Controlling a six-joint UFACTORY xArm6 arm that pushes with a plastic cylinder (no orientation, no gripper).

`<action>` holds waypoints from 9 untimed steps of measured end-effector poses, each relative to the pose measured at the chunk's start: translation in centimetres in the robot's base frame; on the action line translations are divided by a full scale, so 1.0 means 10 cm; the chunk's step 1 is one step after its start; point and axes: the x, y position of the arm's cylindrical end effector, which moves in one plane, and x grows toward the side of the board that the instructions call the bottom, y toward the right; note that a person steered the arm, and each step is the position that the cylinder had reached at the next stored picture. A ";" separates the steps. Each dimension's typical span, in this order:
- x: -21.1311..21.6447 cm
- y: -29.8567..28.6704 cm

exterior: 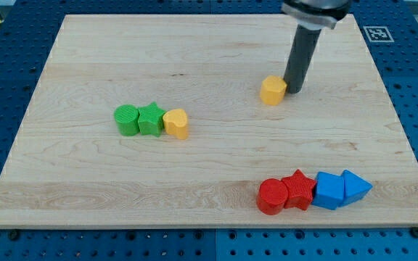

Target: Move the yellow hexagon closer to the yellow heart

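Observation:
The yellow hexagon [272, 90] lies right of the board's middle, towards the view's top. The yellow heart [176, 123] lies left of centre, far to the hexagon's lower left. My tip [293, 90] stands on the board just to the right of the yellow hexagon, touching or almost touching its right side. The dark rod rises from there towards the view's top edge.
A green cylinder [126, 119] and a green star [151, 119] sit in a row touching the heart's left side. At the lower right a red cylinder [272, 196], red star [299, 190], blue cube [329, 190] and blue triangle [355, 186] form a row. The wooden board [85, 188] lies on a blue perforated table.

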 end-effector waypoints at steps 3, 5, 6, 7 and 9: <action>0.21 -0.43; -0.08 -0.75; -0.07 -1.04; 0.03 -1.16; -0.23 -1.44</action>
